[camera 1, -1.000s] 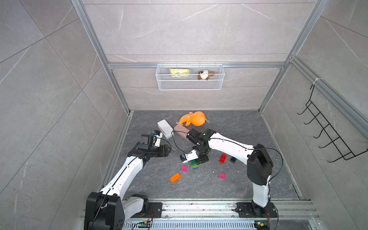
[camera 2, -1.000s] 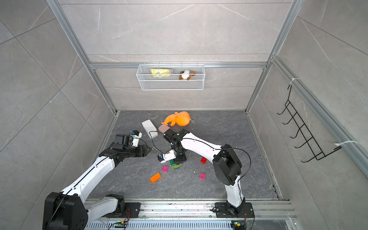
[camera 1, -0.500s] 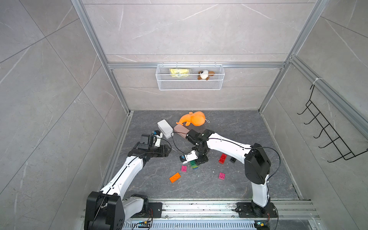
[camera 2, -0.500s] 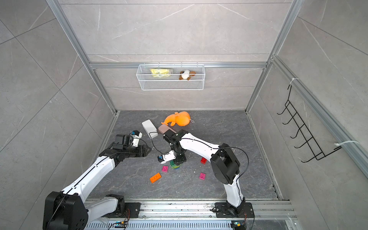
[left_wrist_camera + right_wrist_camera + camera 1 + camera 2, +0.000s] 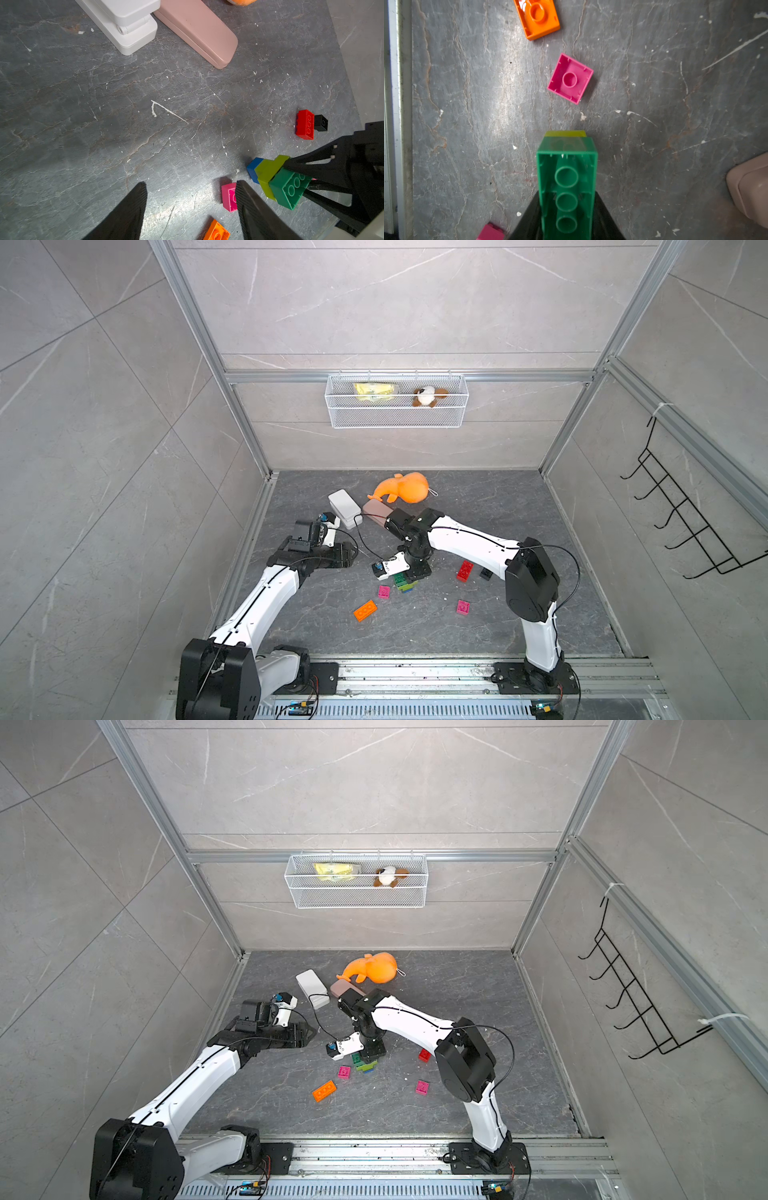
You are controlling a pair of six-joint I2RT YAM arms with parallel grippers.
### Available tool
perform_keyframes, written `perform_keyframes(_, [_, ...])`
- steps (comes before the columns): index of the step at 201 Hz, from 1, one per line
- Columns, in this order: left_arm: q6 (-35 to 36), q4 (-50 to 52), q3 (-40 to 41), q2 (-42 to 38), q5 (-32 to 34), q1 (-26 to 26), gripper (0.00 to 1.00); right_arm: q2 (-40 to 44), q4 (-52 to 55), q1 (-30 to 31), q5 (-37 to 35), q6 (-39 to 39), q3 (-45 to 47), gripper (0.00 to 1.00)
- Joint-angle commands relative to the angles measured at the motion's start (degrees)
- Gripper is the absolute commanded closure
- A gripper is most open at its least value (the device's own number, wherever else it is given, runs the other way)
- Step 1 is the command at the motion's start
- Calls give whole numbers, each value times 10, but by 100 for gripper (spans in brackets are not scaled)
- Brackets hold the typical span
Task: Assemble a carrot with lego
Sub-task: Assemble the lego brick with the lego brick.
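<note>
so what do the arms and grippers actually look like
The left arm and right arm have white shells and black joints, each with a thin black cable. The left gripper and right gripper have black tapered fingers, ribbed on the left.

High twin top views over the whole floor (image 5: 519,506); wrist views close above one pink brick (image 5: 228,196).

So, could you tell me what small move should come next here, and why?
Probably bring the left gripper toward the orange brick: its jaws are open and empty, while the right gripper is shut on the blue, lime and dark-green carrot, whose open underside can take another brick.
</note>
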State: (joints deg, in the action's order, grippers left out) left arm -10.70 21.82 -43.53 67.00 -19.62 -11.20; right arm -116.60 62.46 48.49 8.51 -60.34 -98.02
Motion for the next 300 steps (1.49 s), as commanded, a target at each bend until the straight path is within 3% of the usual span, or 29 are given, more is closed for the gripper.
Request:
perform_keyframes(1, [11, -5, -6, 4, -17, 3, 29, -20, 24, 7, -7, -17, -12, 76])
perform_keyframes(178, [10, -6, -6, 7, -23, 3, 29, -21, 43, 8, -44, -49, -8, 79])
perform_keyframes(300, [10, -6, -8, 12, -36, 3, 29, 0, 49, 8, -53, -3, 30, 80])
